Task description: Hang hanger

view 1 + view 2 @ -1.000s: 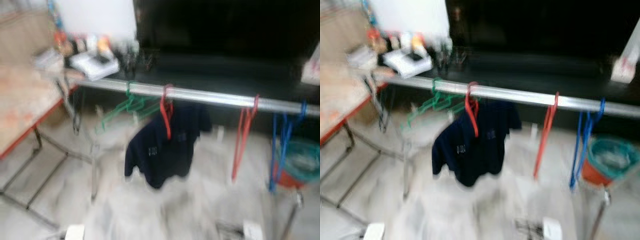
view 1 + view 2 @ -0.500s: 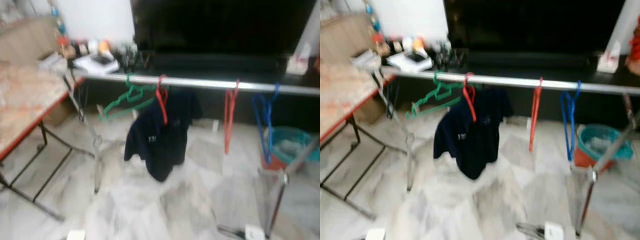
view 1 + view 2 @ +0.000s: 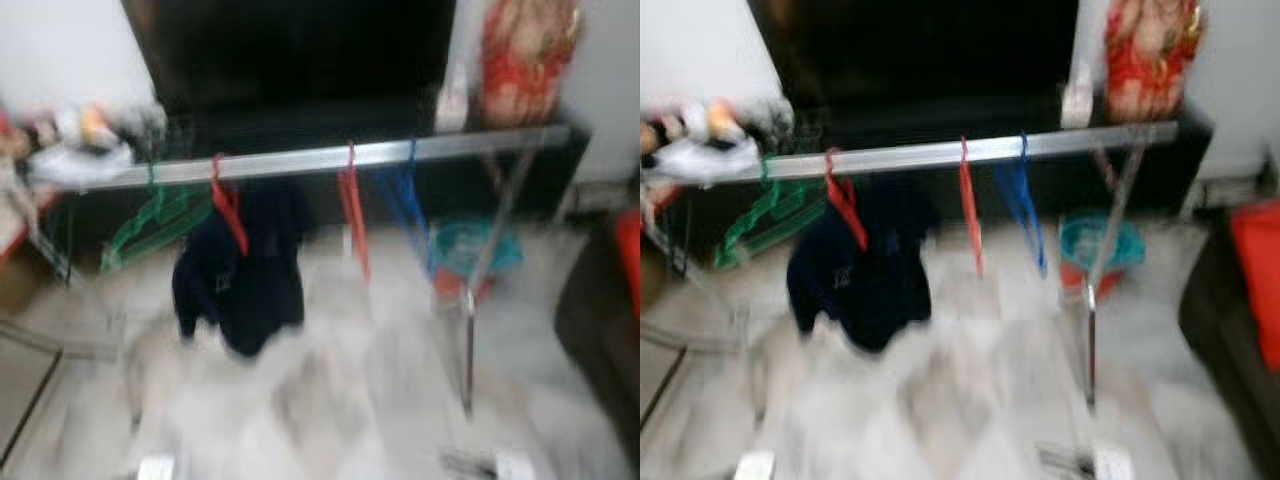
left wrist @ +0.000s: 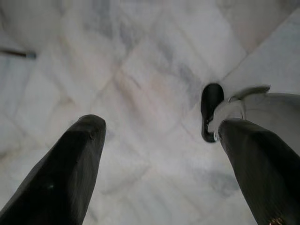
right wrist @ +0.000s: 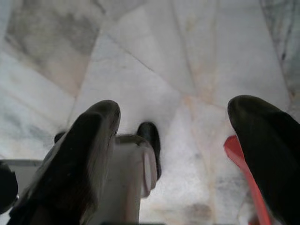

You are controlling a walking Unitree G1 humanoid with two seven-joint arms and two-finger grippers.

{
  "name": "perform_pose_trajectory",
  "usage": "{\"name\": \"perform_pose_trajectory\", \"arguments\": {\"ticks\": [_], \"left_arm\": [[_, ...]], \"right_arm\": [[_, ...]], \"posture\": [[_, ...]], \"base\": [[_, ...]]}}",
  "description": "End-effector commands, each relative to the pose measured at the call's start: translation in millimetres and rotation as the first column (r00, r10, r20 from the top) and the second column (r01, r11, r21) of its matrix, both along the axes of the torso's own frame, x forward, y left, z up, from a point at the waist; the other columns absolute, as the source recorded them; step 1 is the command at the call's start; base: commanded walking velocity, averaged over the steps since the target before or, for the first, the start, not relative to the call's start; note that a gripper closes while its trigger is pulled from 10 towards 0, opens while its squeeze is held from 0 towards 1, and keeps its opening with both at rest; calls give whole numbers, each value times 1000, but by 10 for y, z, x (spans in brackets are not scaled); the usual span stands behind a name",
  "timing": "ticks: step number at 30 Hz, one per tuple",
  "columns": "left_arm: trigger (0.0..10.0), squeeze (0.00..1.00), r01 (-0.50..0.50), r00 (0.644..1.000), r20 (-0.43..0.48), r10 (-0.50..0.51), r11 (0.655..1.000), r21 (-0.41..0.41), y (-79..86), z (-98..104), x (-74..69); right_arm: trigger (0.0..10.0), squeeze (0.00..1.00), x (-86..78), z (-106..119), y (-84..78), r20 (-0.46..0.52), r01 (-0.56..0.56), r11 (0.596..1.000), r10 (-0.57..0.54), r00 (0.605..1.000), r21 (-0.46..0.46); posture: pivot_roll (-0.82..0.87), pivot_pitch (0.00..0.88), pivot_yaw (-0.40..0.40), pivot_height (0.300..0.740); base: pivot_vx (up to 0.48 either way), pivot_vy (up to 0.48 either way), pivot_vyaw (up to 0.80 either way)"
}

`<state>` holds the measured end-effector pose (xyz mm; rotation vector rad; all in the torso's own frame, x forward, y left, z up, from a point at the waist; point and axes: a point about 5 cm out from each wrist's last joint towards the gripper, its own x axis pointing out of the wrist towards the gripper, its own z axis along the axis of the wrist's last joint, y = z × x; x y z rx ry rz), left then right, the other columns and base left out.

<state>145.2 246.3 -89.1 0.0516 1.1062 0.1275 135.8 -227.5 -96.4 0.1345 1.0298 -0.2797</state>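
Hanger: none in either hand right now. Left hand [image 4: 159,126] is spread wide and empty, pointing down at the marble floor [image 4: 140,70]. Right hand [image 5: 174,108] is also spread and empty, over the same floor. There's a red strip [image 5: 241,164] beside one right finger; can't tell if it's a hanger or something else.

Change over the last second is the camera, not the scene: the head view has swung right along the rail [image 3: 300,160] and is blurred, so I judge the robot is turning or walking. The rail's right end and its support leg [image 3: 467,340] are now in frame, with a red item [image 3: 1255,280] well right of the rail.

On the rail, order unchanged, left to right:
- green hangers [image 3: 150,215]
- red hanger [image 3: 230,205] carrying the dark shirt [image 3: 245,280]
- bare red hanger [image 3: 353,215]
- blue hanger [image 3: 405,200]

Teal basket [image 3: 465,240] sits below the rail's right end. Behind the rail are the dark screen [image 3: 290,50] and a cluttered counter [image 3: 70,150] by the rail's left end.

My read: the robot is between steps, either one hang done or looking right for the next hanger. The next grasp needs the view to settle first.
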Motion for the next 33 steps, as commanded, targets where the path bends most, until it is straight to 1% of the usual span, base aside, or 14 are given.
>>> {"name": "perform_pose_trajectory", "arguments": {"ticks": [1, 6, 16, 30, 33], "left_arm": [[10000, 0, 10, 1000, -14, -10, 1000, 7, 16, -5, -25], [10000, 0, 19, 1000, -16, -19, 1000, 10, 16, -5, -25], [10000, 0, 20, 1000, -14, -20, 1000, 7, 16, -5, -26], [10000, 0, 20, 1000, -22, -20, 1000, 9, 22, -8, -38], [10000, 0, 17, 1000, -14, -17, 1000, 8, 21, -5, -31]], "right_arm": [[10000, 0, 1, -12, 55, -3, -9, 1000, 9, 1000, 13], [10000, 0, 0, -13, 58, -3, -10, 1000, 10, 1000, 14], [10000, 0, -1, -13, 60, 2, -11, 1000, 11, 1000, 12], [10000, 0, -1, -14, 63, 2, 0, 1000, 0, 1000, 18], [10000, 0, 1, -14, 64, 1, -2, 1000, 2, 1000, 19]], "posture": [[-17, 0, 67, 740], [-18, 0, 69, 740], [-19, 0, 73, 740], [-17, 0, 71, 740], [-17, 0, 71, 740]], "base": [[0, 0, -744], [0, 0, -744], [0, 0, 0], [0, 333, 0], [0, 109, -652]]}}
